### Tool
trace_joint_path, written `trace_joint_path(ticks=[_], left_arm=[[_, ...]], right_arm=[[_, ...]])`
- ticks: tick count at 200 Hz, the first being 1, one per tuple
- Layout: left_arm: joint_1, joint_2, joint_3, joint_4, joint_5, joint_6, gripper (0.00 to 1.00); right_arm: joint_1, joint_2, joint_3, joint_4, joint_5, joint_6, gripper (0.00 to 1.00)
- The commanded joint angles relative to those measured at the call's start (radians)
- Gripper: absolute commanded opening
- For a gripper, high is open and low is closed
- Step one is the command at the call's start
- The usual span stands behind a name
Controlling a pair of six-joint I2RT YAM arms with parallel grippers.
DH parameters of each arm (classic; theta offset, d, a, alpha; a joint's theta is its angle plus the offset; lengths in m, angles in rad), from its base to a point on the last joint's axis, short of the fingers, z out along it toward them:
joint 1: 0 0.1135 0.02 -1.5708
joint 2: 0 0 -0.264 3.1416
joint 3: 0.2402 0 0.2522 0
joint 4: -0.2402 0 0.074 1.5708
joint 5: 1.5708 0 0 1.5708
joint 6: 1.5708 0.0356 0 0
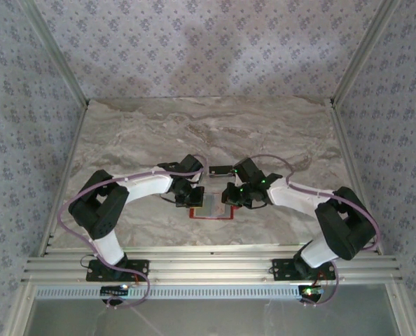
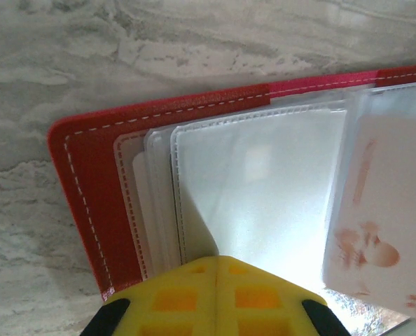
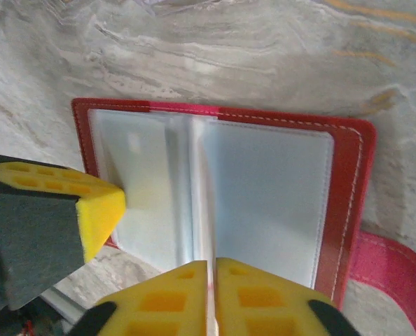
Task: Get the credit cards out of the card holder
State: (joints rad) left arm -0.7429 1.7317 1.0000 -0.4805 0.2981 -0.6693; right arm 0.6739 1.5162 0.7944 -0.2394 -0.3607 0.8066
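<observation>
We see one credit card (image 2: pixel 379 217), pale with a reddish print, sitting in a clear pocket at the right side of the left wrist view. It leans up rather than lying flat. We cannot tell from here if the other clear leaves (image 2: pixel 264 189) contain more cards.

The card holder (image 1: pixel 210 210) lies open on the surface (image 1: pixel 145 133), close to the near edge and between the two arms. Its long side runs from left to right and its spine points away from the arm bases.

The right end effector (image 3: pixel 211 297) has its fingers almost together on a raised leaf (image 3: pixel 202 203), which stands edge-on over the spine. We judge that this leaf is the one with the printed card. The card then lies directly in front of the right fingers, so the right arm is the nearer one.

The left end effector (image 2: pixel 215 297) is closed and its tips rest on the left half of the holder. We cannot tell if it nips anything. In our judgement it holds the holder down, so that a pull along the leaf does not drag the holder.

A small dark flat thing (image 1: pixel 219 169) lies on the surface just behind the holder. We cannot tell if it is a card.
</observation>
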Motion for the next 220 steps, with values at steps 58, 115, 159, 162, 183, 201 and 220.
trace_joint_path(ticks=[58, 115, 159, 162, 183, 201, 220], left_arm=[[-0.008, 0.049, -0.018, -0.075, -0.067, 0.018, 0.06], [-0.012, 0.015, -0.031, -0.075, -0.066, 0.004, 0.07], [-0.014, -0.025, -0.033, -0.076, -0.075, -0.005, 0.09], [-0.015, -0.027, -0.031, -0.076, -0.077, -0.006, 0.09], [-0.014, -0.027, -0.007, -0.091, -0.081, -0.006, 0.13], [-0.015, -0.033, 0.009, -0.092, -0.08, -0.009, 0.15], [-0.012, -0.043, 0.02, -0.093, -0.082, -0.012, 0.17]], right_arm=[[0.036, 0.047, 0.069, -0.052, 0.032, -0.029, 0.08], [0.004, -0.018, 0.096, -0.129, 0.069, -0.118, 0.06], [-0.007, -0.047, 0.205, -0.275, 0.103, -0.45, 0.04], [-0.007, -0.046, 0.218, -0.295, 0.107, -0.475, 0.04], [-0.021, -0.033, 0.289, -0.392, 0.109, -0.661, 0.02], [-0.045, -0.012, 0.344, -0.448, 0.092, -0.849, 0.03], [-0.05, -0.005, 0.378, -0.484, 0.109, -1.07, 0.02]])
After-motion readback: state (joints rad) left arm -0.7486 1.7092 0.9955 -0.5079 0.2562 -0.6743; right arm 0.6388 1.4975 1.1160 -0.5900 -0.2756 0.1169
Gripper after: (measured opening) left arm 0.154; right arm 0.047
